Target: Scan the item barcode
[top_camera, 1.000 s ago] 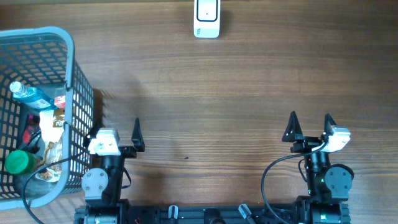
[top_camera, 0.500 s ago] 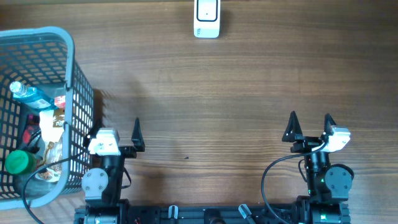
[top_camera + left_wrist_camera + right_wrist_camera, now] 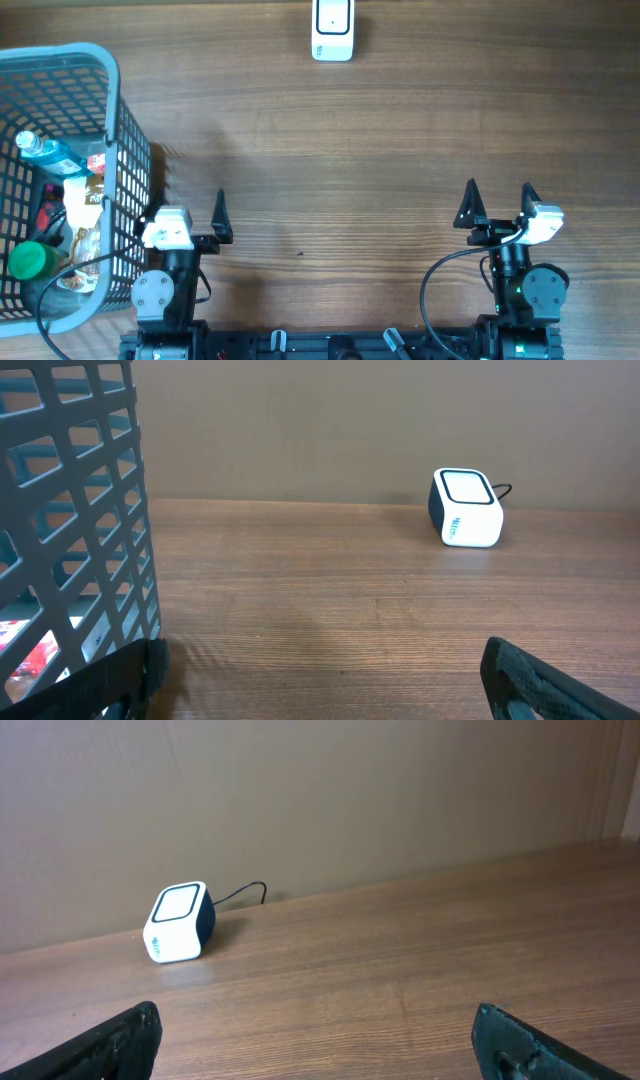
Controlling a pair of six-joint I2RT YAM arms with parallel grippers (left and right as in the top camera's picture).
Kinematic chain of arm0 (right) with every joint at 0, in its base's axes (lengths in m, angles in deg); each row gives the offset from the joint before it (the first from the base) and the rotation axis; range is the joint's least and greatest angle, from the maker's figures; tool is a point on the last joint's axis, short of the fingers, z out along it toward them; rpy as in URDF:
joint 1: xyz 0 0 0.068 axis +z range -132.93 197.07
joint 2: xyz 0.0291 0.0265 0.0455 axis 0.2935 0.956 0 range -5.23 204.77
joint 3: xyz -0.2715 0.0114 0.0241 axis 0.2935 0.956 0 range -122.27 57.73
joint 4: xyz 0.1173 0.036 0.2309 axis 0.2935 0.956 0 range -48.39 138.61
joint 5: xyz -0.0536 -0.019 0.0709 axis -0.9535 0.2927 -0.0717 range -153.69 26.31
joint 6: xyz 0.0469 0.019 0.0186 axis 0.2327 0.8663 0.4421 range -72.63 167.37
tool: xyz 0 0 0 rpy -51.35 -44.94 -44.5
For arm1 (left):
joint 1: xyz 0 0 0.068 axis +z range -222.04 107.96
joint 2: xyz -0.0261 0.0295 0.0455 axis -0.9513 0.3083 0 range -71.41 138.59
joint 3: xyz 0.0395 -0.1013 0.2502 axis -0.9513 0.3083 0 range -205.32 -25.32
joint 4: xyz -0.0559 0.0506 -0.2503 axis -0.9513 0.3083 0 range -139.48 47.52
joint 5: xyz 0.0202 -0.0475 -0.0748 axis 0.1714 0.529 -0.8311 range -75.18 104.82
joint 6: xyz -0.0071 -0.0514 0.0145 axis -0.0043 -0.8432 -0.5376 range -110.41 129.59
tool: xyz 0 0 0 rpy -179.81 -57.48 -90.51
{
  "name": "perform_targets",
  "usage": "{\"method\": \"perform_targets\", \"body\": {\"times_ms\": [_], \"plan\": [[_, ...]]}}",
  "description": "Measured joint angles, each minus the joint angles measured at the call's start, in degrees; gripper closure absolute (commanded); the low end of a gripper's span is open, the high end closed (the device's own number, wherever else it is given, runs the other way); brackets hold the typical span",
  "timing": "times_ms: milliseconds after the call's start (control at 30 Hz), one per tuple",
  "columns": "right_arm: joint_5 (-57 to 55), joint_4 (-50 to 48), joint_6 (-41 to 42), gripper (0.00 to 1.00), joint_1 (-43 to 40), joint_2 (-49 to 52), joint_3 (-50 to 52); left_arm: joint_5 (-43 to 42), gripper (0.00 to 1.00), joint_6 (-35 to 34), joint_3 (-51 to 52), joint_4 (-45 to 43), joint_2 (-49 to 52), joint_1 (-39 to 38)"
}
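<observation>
A white barcode scanner (image 3: pixel 332 30) stands at the table's far edge, seen too in the left wrist view (image 3: pixel 467 520) and the right wrist view (image 3: pixel 178 922). Several items lie in a grey mesh basket (image 3: pixel 112 100) at the left: a water bottle (image 3: pixel 45 152), a snack packet (image 3: pixel 85 200) and a green-capped container (image 3: pixel 30 261). My left gripper (image 3: pixel 184 205) is open and empty beside the basket's right wall (image 3: pixel 80 510). Near the front right edge, my right gripper (image 3: pixel 498 195) is open and empty. Bare wood shows between the jaws of both the left gripper (image 3: pixel 320 680) and the right gripper (image 3: pixel 320 1040).
The wooden table (image 3: pixel 350 150) stretches between the grippers and the scanner. A thin black cable (image 3: pixel 240 895) runs from the scanner's back. A plain wall stands behind the table.
</observation>
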Motion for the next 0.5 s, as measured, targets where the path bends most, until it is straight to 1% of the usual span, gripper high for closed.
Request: {"method": "perform_targets", "body": {"times_ms": [500], "plan": [[0.0, 0.0, 0.0, 0.00, 0.0, 0.0, 0.0, 0.7, 0.00, 0.0, 0.0, 0.0, 0.0, 0.0]]}}
